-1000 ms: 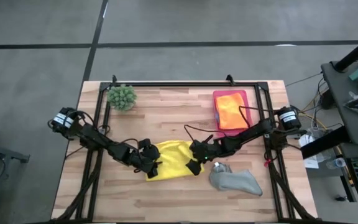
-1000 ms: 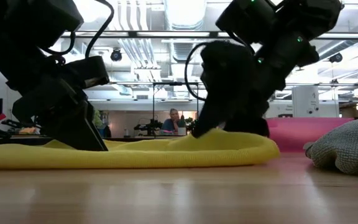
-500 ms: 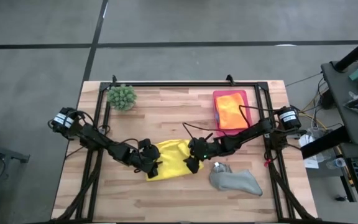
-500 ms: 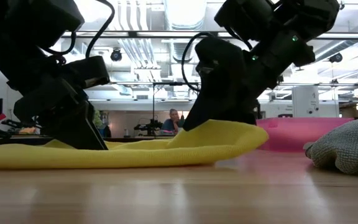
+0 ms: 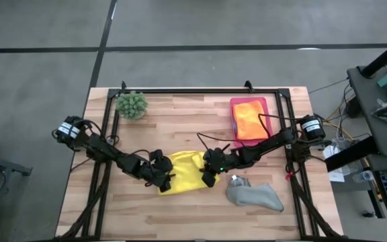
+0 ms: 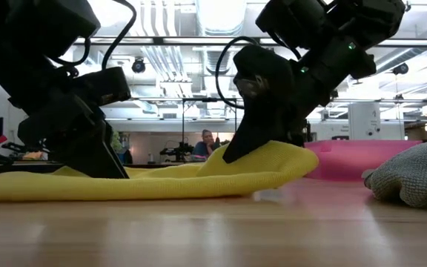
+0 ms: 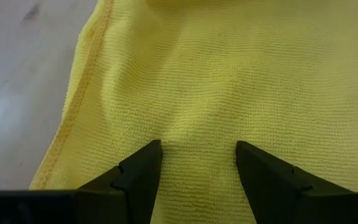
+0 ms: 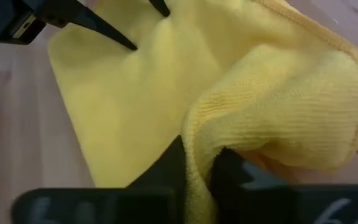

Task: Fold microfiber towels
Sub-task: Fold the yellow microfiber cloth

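The wooden surface [image 5: 180, 208] carries everything here, framed by a black rail. On it, largest of the cloths in play, the yellow towel [image 5: 187, 171] lies spread near the middle, between the two arms. Toward the right front lies the grey towel [image 5: 255, 195], crumpled and not yet folded. Farther back on the right, the pink tray [image 5: 234, 104] holds the orange towel [image 5: 248, 121], which looks already folded. At the back left corner stands the spiky green plant [image 5: 132, 105], well clear of the work.

The left tool [image 7: 197, 163] presses down on the towel's left part with its fingers spread, pinning the cloth flat rather than gripping it. The right tool [image 6: 252, 147] is clenched on the towel's right edge, and the low view shows that edge raised off the wood (the right wrist view shows a thick bunch of cloth caught between the fingers).

The step in hand looks like carrying the right edge over toward the left to make the fold. The risk is that bunched grip: more than one layer may be caught, so the fold could land crooked or lumpy. If the left tool's pin slips, the whole towel would drag along instead of folding.
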